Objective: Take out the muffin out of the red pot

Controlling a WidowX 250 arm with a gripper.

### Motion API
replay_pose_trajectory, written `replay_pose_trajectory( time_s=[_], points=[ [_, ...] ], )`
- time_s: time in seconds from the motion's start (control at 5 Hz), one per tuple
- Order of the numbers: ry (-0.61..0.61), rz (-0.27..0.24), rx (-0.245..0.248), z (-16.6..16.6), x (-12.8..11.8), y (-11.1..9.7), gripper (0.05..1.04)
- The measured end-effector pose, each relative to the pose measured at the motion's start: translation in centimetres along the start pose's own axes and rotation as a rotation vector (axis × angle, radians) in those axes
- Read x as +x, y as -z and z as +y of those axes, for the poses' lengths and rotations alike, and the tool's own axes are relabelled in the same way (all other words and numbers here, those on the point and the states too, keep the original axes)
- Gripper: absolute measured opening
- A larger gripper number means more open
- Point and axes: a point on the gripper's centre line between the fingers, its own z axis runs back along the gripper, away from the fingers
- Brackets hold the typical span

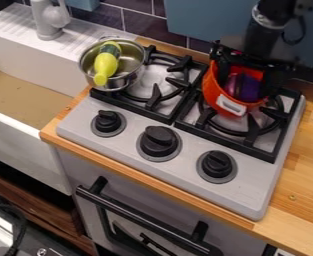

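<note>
Muffin inside red pot on stove — removal not done.
Gripper at pot mouth, fingers spread (no grip yet, looks like) — approach nearly done; grasp, lift-out, set-down left.

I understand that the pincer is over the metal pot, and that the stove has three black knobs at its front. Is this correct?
Not over the metal pot: the camera view shows the pincer over the red pot. The stove does have three black knobs at its front.
</note>
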Motion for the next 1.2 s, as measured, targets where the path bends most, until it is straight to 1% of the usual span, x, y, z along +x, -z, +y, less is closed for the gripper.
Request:
replay_pose_trajectory(
  time_s=[0.4, 0.6, 0.8, 1.0, 1.2],
  points=[
    [-0.036, 0.021, -0.075, 1.6, 1.7, -2.6, 0.868],
    [-0.032, 0.039, -0.122, 2.8, 2.1, -4.2, 0.868],
    [-0.048, 0.032, -0.181, 4.2, 2.5, -5.8, 0.868],
    [-0.053, 0.056, -0.238, 6.2, 2.8, -6.6, 0.868],
    [-0.065, 0.074, -0.257, 8.1, 3.1, -6.5, 0.868]
  ],
)
